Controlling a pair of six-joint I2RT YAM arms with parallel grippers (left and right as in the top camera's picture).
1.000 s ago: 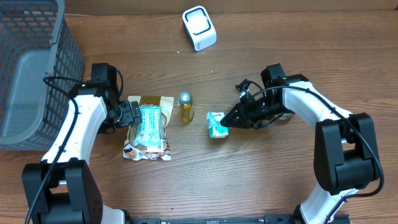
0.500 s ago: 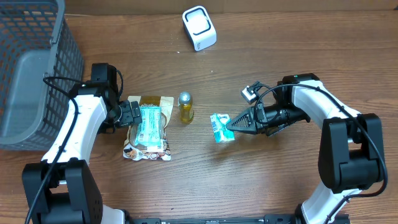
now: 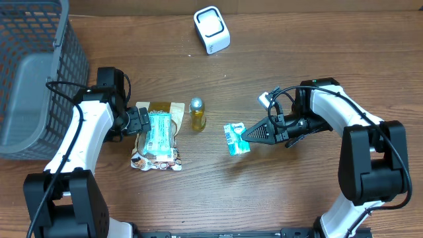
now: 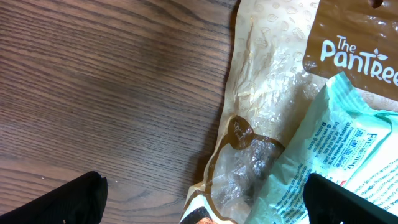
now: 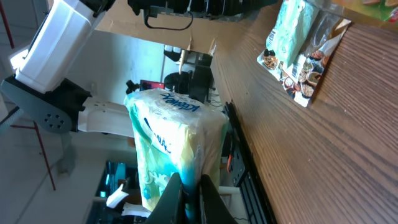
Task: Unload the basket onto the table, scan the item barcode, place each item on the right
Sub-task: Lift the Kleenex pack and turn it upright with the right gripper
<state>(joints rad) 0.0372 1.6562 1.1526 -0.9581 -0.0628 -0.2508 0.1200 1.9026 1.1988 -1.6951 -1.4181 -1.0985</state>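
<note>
Right wrist view first: closest in, the right gripper [image 5: 186, 190] has its two fingers pressed tight together on one edge of the tissue pack [image 5: 171, 140], the thing to scan. I think it pinches only an edge so the printed sides are bare and can be read. From above, the pack is near the middle of the table [image 3: 297, 198]. It is lifted. Over on the left, the left gripper [image 3: 139, 121] is wide open with nothing in it, right at the edge of a brown snack bag [image 3: 157, 155], maybe ready for that one. A little bottle [image 3: 197, 114] stands between the bag and the pack. Far at the back sits the white scanner [image 3: 211, 30], well apart from the pack, and the arm is holding the pack up, keeping it still.
</note>
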